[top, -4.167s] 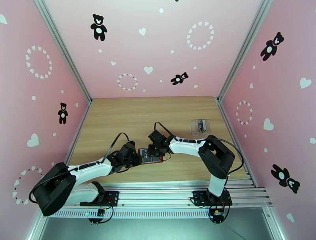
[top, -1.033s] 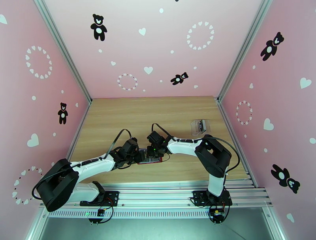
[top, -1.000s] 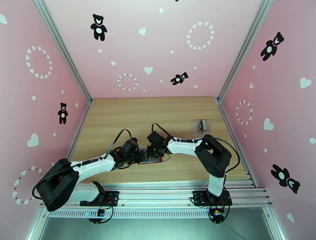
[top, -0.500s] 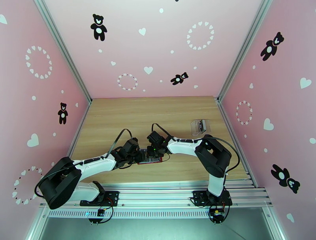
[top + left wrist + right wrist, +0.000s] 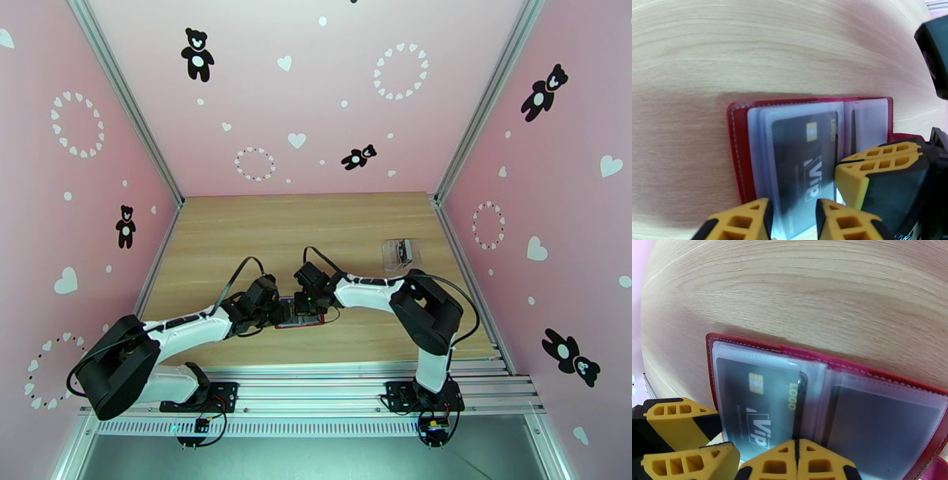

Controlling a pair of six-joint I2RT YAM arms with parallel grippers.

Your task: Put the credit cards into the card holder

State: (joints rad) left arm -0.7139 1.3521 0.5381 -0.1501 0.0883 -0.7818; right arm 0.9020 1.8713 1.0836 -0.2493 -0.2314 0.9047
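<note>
Our left pincer (image 5: 792,211) sits partly open, tips either side of the near end of the black VIP credit card (image 5: 802,154). It's not clamping anything as far as we can tell, and the card lies right ahead of it, mostly inside a clear sleeve of the open red card holder (image 5: 735,158) flat on the surface (image 5: 750,47). Just right of it, our right pincer (image 5: 798,455) is shut tight and empty, tips down on the holder near the middle fold, so we'd hold that pin firm and nudge the card forward low and straight so the sleeve doesn't buckle.
</note>
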